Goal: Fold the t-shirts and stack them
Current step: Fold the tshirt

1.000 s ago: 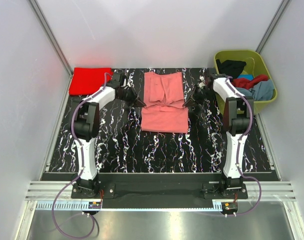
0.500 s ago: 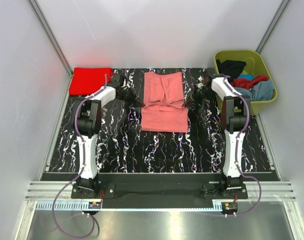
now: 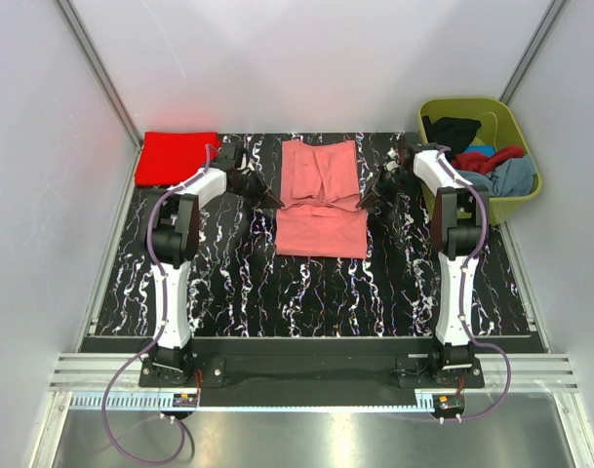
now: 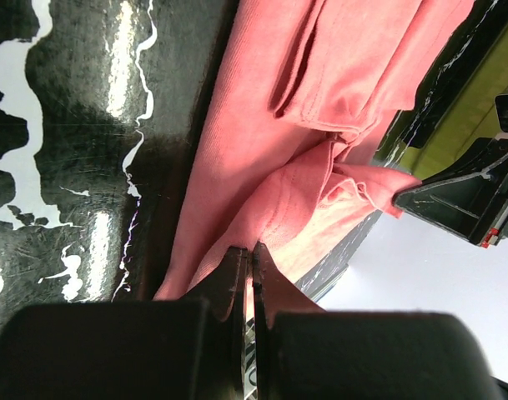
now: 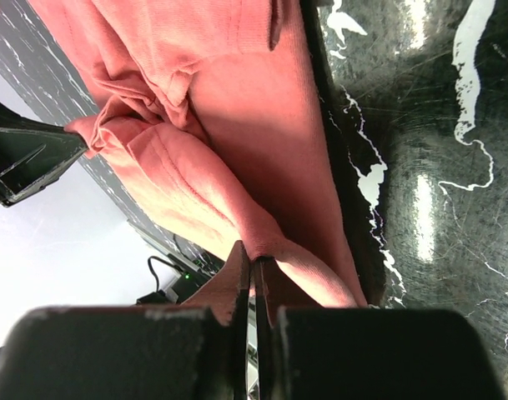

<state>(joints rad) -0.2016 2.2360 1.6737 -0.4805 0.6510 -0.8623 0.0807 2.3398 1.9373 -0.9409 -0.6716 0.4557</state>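
Note:
A salmon pink t-shirt (image 3: pixel 322 195) lies in the middle of the black marbled table, its near part folded over. My left gripper (image 3: pixel 274 201) is shut on its left edge; the left wrist view shows the pink cloth (image 4: pixel 270 158) pinched between the jaws. My right gripper (image 3: pixel 367 202) is shut on its right edge, the pink cloth (image 5: pixel 228 125) pinched in the right wrist view. A folded bright red t-shirt (image 3: pixel 176 157) lies at the far left corner. Black, dark red and grey-blue t-shirts (image 3: pixel 492 166) lie in the tub.
An olive-green plastic tub (image 3: pixel 527 190) stands at the far right, just beyond the right arm. White walls close the table on three sides. The near half of the table (image 3: pixel 306 292) is bare marbled surface.
Both arms have shifted slightly at the elbows; the grippers stay on the pink t-shirt's edges. The shirt looks unchanged.

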